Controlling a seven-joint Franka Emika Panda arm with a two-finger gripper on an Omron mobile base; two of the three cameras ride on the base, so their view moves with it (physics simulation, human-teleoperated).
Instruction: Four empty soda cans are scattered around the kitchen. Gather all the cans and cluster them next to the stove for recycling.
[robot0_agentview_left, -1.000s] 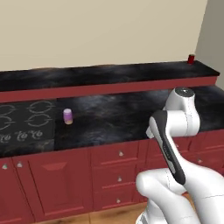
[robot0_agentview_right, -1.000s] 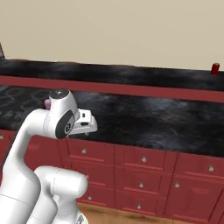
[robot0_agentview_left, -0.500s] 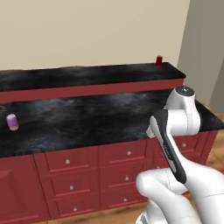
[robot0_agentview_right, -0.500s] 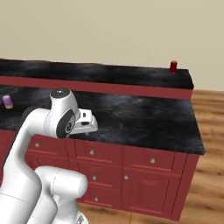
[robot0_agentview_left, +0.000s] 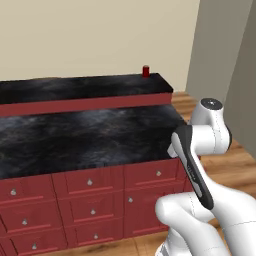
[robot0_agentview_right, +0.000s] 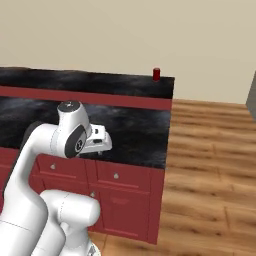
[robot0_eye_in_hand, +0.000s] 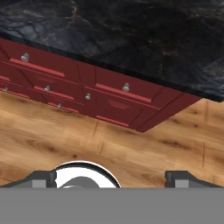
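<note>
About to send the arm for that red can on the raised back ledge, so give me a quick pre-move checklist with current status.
1. Target located: red can stands upright near the right end of the raised ledge. Ok.
2. Gripper open, nothing between the fingertips. Ok.
3. Gripper aimed at the can: hand view looks down at the floor and drawers. Not ok.
4. Lower countertop between arm and ledge free of obstacles. Ok.
5. Can within reach from this base position. Cannot tell.
</note>
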